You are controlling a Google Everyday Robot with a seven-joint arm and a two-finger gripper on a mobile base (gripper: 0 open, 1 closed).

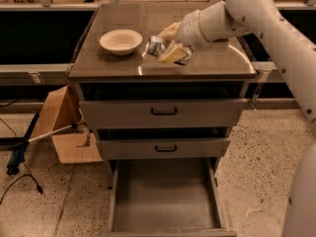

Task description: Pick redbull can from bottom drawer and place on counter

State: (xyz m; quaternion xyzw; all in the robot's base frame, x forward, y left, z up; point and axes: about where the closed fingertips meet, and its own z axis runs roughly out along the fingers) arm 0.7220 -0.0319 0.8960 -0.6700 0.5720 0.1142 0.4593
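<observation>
The redbull can [156, 46] is a shiny silver can held between my gripper's yellowish fingers [170, 56]. My gripper [165, 46] is shut on it and holds it over the middle of the counter [207, 63], just right of a bowl. I cannot tell whether the can touches the counter top. The bottom drawer [165, 201] is pulled fully open below, and its grey floor is bare. My white arm comes in from the upper right.
A cream bowl [120, 41] stands on the counter's left part. Two shut drawers with black handles [163, 111] sit above the open one. An open cardboard box [66, 130] and a long-handled tool lie on the speckled floor at the left.
</observation>
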